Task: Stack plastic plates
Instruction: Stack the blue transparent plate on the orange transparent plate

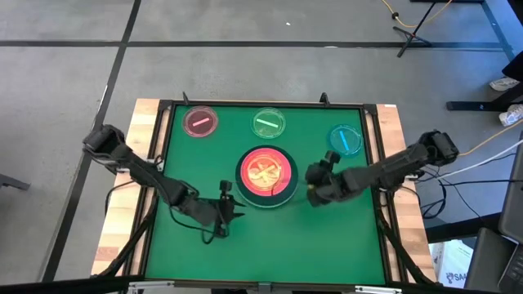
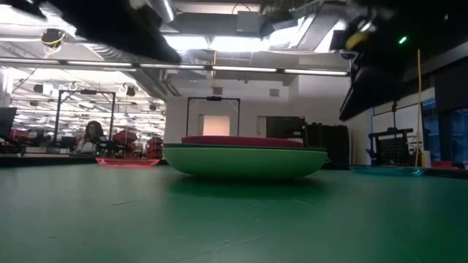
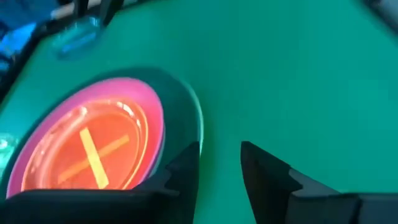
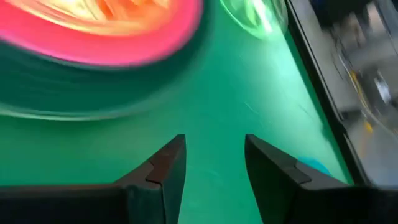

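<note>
A stack of plates [image 1: 265,175] stands at the middle of the green table: a dark green plate at the bottom, a pink plate on it, and a clear amber dish [image 1: 265,171] on top. It also shows in the low view [image 2: 245,157]. Small clear pink [image 1: 201,122], green [image 1: 269,123] and blue [image 1: 346,140] dishes lie along the far side. My left gripper [image 1: 235,212] is open and empty, just near-left of the stack [image 3: 93,149]. My right gripper [image 1: 311,181] is open and empty, just right of the stack [image 4: 93,37].
A black frame and wooden boards [image 1: 147,163] edge the green mat. Bare mat lies across the near half of the table [image 1: 270,253]. The blue dish [image 2: 387,170] and the pink dish [image 2: 128,161] flank the stack in the low view.
</note>
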